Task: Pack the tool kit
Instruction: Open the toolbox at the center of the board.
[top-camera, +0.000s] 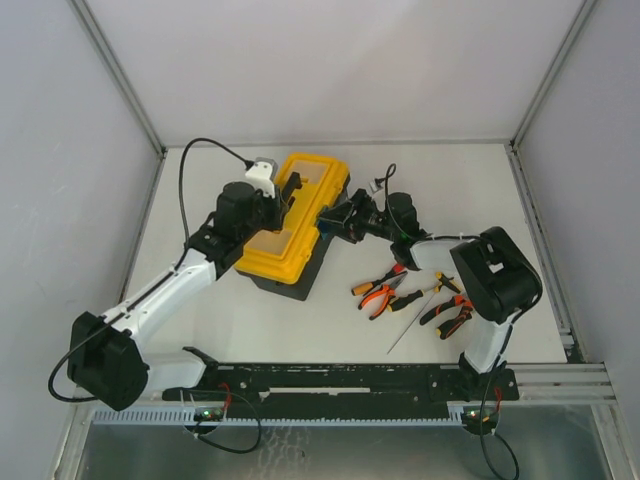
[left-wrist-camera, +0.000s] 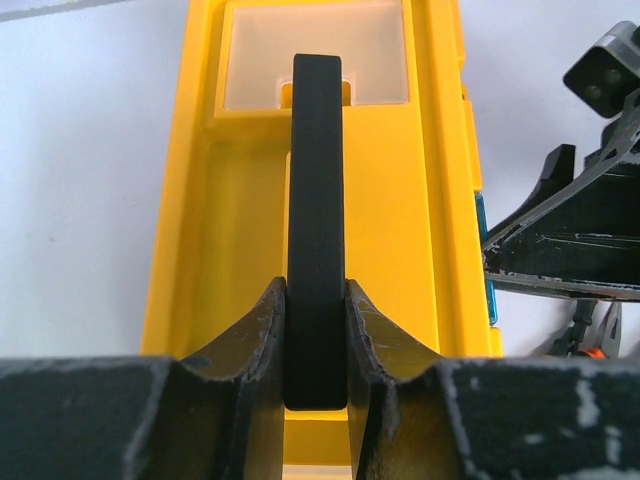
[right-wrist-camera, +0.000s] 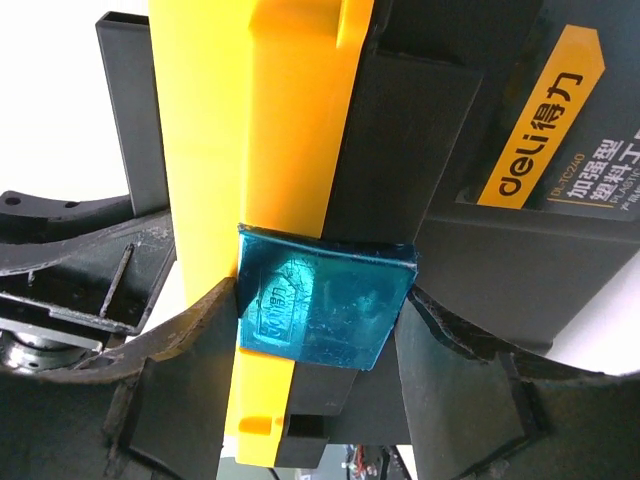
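Note:
The tool kit's box (top-camera: 290, 235), black with a yellow lid (left-wrist-camera: 400, 200), sits shut at mid-table. Its black handle (left-wrist-camera: 317, 180) stands upright, and my left gripper (left-wrist-camera: 317, 300) is shut on it from above, both fingers pressed against its sides. From the right, my right gripper (right-wrist-camera: 320, 288) is shut on the teal latch (right-wrist-camera: 330, 310) at the box's front, one finger on each edge of it. Orange-handled pliers (top-camera: 380, 290), a second pair of pliers (top-camera: 450, 315) and screwdrivers (top-camera: 412, 322) lie loose on the table right of the box.
The right arm (top-camera: 495, 275) arches over the loose tools. A black rail (top-camera: 350, 380) runs along the near edge. Grey walls close in the table at the back and sides. In the left wrist view the right gripper's frame (left-wrist-camera: 580, 230) sits beside the lid.

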